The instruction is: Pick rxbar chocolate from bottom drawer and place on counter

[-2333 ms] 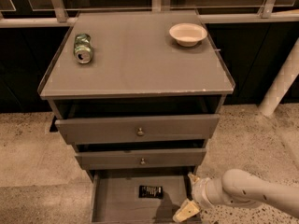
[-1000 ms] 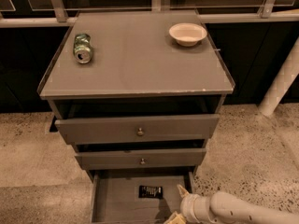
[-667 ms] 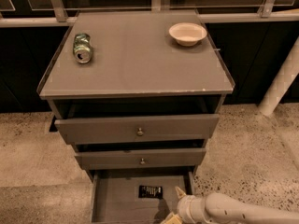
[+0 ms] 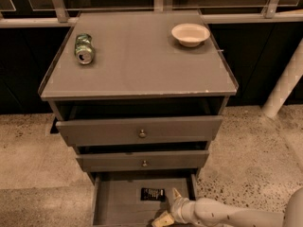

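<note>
The rxbar chocolate (image 4: 153, 194) lies flat in the open bottom drawer (image 4: 116, 203), near its middle. The gripper (image 4: 169, 206) sits just right of it - fingers spread, holding nothing. Above, the counter (image 4: 142, 60) carries a green can (image 4: 84, 48) and a bowl (image 4: 190, 34).

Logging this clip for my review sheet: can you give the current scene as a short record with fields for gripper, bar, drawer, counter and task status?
gripper: gripper open, low over the front right of the bottom drawer, holding nothing
rxbar chocolate: lying flat on the drawer floor, just left of the gripper's upper finger, not between the fingers
bottom drawer: pulled out
counter: holds a crushed green can back left and a bowl back right
task status: bar not yet grasped
</note>
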